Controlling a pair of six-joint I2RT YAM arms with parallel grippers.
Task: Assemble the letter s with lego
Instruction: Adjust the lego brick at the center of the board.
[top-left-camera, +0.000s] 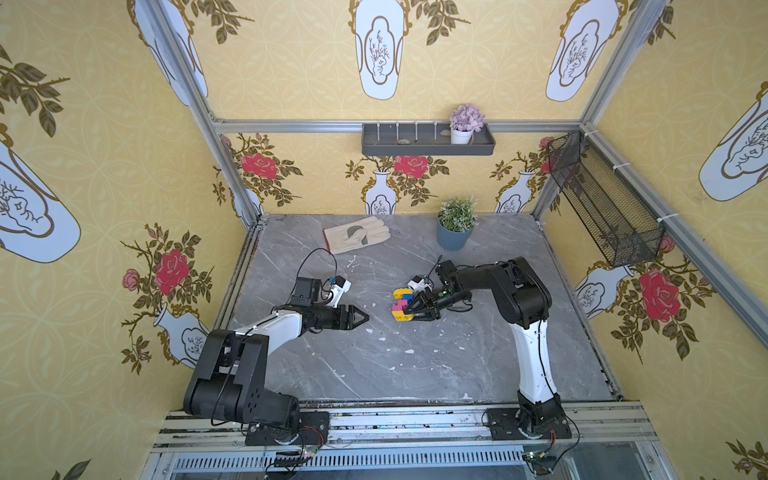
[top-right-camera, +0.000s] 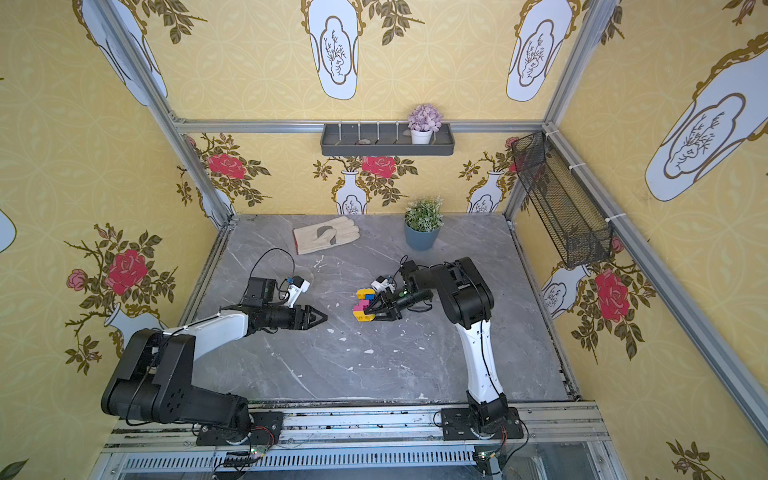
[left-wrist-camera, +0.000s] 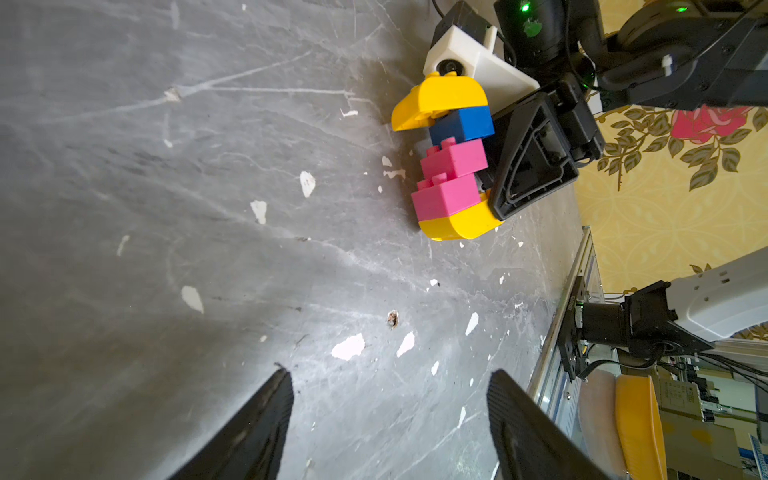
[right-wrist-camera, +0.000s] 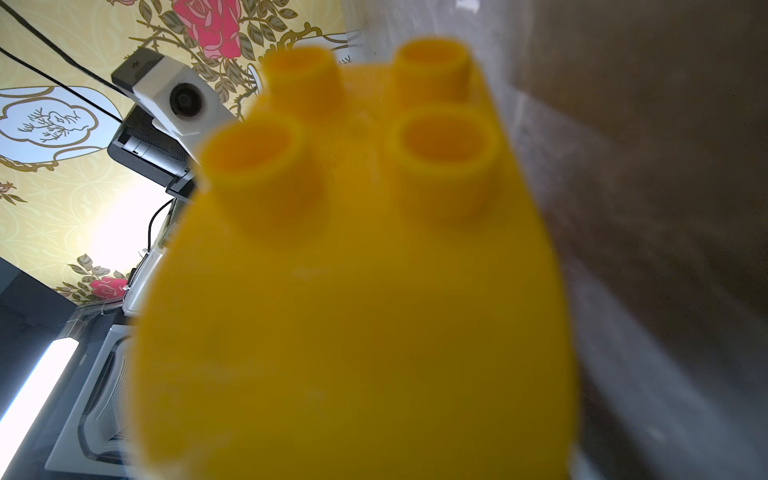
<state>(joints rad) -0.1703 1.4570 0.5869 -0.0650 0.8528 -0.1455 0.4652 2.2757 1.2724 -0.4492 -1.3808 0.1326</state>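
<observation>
At mid-table (top-left-camera: 374, 365), with 12 o'clock toward the back wall, the letter s (top-left-camera: 401, 305) runs its long axis 12-to-6 — yellow end bricks (left-wrist-camera: 457, 224), a blue brick (left-wrist-camera: 463, 124) and two pink bricks (left-wrist-camera: 451, 160) between. It sits at 9 o'clock of the right gripper (top-left-camera: 409, 312), which touches its side; whether it clamps, I cannot tell. The left gripper (top-left-camera: 365, 318), jaws apart and empty, is well off at the cluster's 9 o'clock — the farther arm.
</observation>
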